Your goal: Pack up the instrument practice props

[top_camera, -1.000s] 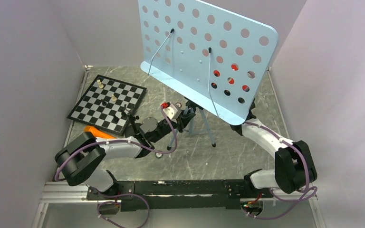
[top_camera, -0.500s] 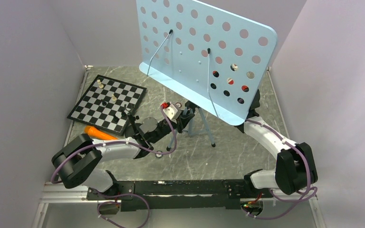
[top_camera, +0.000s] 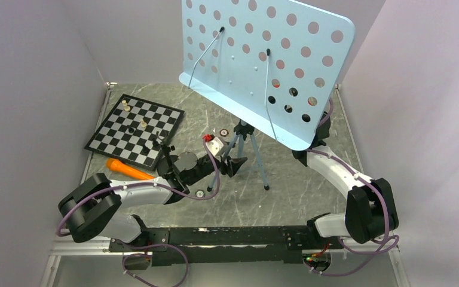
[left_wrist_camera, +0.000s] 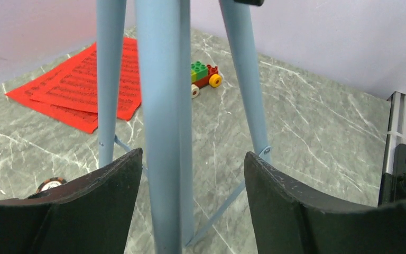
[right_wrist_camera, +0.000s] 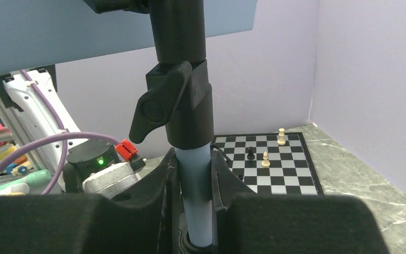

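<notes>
Top external: our left claw (top_camera: 236,162) has just let go and stands spread by the tripod legs (top_camera: 252,158) of the light-blue music stand (top_camera: 269,66), upright on the bench (top_camera: 299,191); chessboard (top_camera: 134,130) and orange microphone (top_camera: 128,169) lie to its left. Left wrist: one leg passes between the parted fingers (left_wrist_camera: 84,211), with red music sheets (left_wrist_camera: 79,87) and a brick toy car (left_wrist_camera: 203,76) beyond. Right wrist: our right claw (right_wrist_camera: 194,169) has just pinched the stand's pole (right_wrist_camera: 196,206) under the black clamp knob (right_wrist_camera: 156,111), so we judge the hold handed over.

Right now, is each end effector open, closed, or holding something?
Left end effector: open around a music stand tube.
Right end effector: closed on the music stand's pole.
</notes>
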`<action>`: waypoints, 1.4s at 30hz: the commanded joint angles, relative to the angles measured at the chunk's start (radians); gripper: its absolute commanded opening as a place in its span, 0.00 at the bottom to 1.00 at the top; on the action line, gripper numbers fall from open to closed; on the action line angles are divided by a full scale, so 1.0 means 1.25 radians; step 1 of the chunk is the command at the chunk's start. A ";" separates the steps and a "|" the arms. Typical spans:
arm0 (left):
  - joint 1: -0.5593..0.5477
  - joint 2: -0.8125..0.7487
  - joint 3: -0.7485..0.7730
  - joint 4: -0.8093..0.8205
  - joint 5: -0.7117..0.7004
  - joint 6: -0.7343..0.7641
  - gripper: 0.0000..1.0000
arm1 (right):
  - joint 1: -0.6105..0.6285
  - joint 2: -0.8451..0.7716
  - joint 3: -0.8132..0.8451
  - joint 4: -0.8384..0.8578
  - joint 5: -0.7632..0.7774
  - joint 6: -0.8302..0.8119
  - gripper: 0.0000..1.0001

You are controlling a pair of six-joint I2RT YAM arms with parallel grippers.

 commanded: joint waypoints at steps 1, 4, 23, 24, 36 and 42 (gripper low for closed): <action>-0.003 -0.022 -0.017 0.009 0.013 0.000 0.75 | 0.003 0.011 -0.043 0.016 0.019 0.128 0.00; -0.003 0.003 -0.021 0.022 0.018 -0.007 0.73 | 0.002 0.035 -0.071 0.075 0.012 0.167 0.00; -0.003 0.104 0.027 0.107 0.011 -0.040 0.53 | -0.008 0.065 -0.207 0.194 -0.007 0.246 0.00; -0.004 0.112 0.034 0.112 0.017 -0.041 0.49 | -0.010 0.060 -0.220 0.193 -0.005 0.242 0.00; -0.019 0.179 0.081 0.139 0.036 -0.036 0.08 | -0.020 0.073 -0.281 0.250 -0.004 0.275 0.00; -0.020 0.092 0.066 0.101 0.004 0.011 0.00 | -0.020 0.061 -0.204 0.227 0.009 0.306 0.00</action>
